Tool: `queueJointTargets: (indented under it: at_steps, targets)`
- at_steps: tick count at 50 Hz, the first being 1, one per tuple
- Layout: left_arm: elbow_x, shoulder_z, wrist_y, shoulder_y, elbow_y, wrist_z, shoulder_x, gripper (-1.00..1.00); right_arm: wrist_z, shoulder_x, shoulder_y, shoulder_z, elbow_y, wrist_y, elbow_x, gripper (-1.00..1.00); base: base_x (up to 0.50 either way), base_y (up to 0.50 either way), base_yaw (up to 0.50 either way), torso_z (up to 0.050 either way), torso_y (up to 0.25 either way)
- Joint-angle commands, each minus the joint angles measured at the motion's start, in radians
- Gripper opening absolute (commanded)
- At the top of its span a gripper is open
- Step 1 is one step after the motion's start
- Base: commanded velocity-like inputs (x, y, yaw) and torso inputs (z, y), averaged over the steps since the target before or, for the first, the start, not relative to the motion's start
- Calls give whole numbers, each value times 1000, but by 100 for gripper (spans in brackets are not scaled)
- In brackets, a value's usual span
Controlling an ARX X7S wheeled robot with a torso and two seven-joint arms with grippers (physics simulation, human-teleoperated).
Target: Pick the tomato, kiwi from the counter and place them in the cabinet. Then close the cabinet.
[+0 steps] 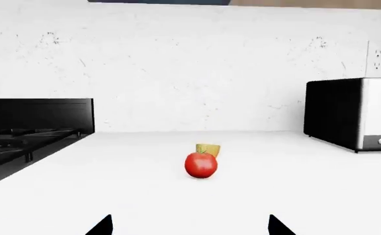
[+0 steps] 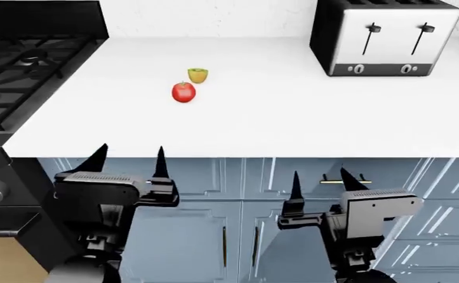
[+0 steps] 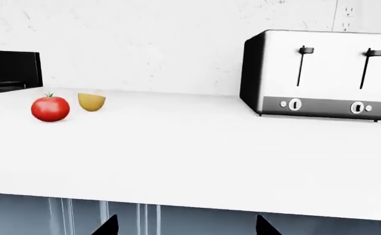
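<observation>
On counter (image 2: 292, 118), tomato (image 2: 183, 92) stem-up, kiwi (image 2: 198, 75) beside, both claws released

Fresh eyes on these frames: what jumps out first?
The red tomato with the kiwi just behind it, the only colour on the white counter. Then the chrome toaster at the back right and the black stove on the left. Both grippers, left and right, hang open below the counter edge.
</observation>
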Motion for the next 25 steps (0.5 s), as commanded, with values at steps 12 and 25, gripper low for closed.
queueJointTargets:
  at_steps: [12, 25]
  targets:
    - [-166, -34, -310, -194, 223, 90, -148, 100, -51, 87, 239, 52, -314, 448, 173, 100, 0, 0, 0, 50, 25]
    - [-285, -79, -471, -304, 300, 121, -193, 100, -87, 154, 466, 144, -446, 754, 336, 100, 94, 0, 0, 50, 26]
